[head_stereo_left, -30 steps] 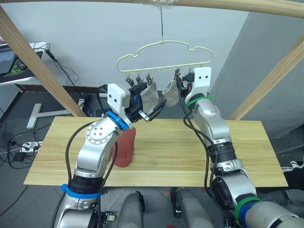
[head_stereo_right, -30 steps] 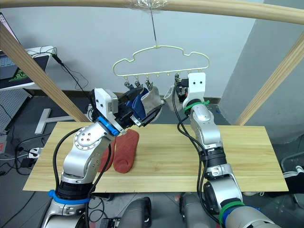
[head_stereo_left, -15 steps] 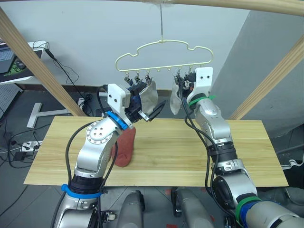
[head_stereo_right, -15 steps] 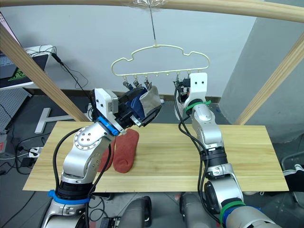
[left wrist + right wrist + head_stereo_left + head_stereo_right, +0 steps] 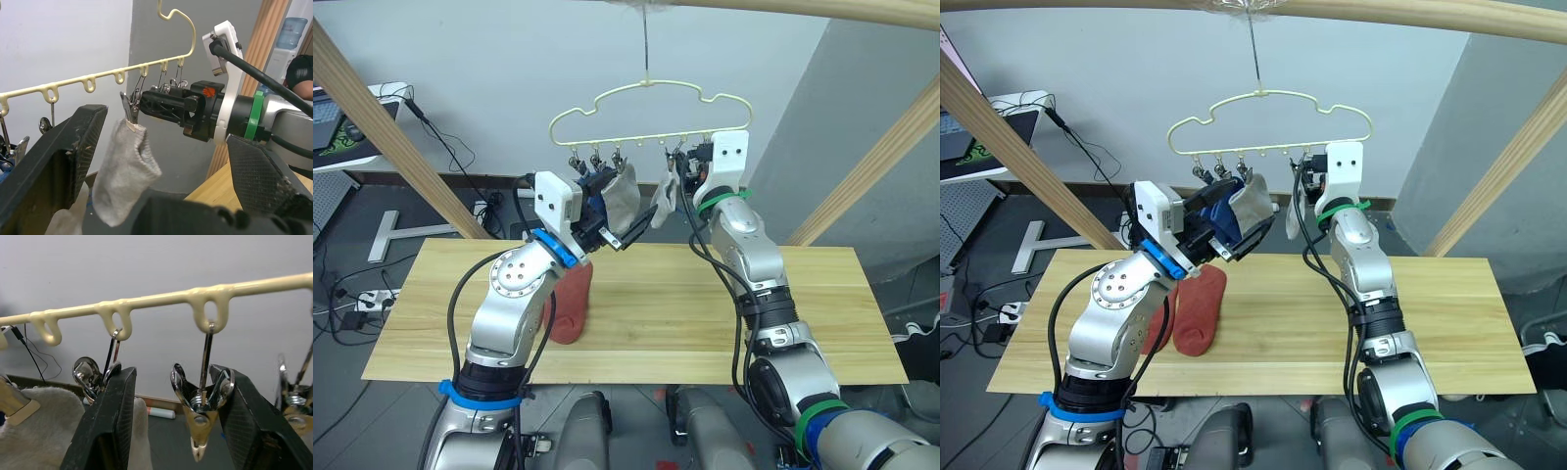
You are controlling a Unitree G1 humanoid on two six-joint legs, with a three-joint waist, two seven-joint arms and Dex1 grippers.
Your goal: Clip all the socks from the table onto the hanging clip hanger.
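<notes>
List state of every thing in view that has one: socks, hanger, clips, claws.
clip hanger: hung by its hook.
grey sock: clipped, hanging.
second grey sock: hanging at a clip.
blue sock: up at the hanger, partly hidden.
rust-red socks: flat on the table, unclipped.
left claw: open, holding nothing.
right claw: open, around an empty clip.

1. Bright, even, diffuse indoor light; soft faint shadows on the table (image 5: 705, 313).
2. Slight bending at head-view edges.
3. Near fingers (image 5: 110, 431) blurred; bright glints on metal clips (image 5: 200, 399).
</notes>
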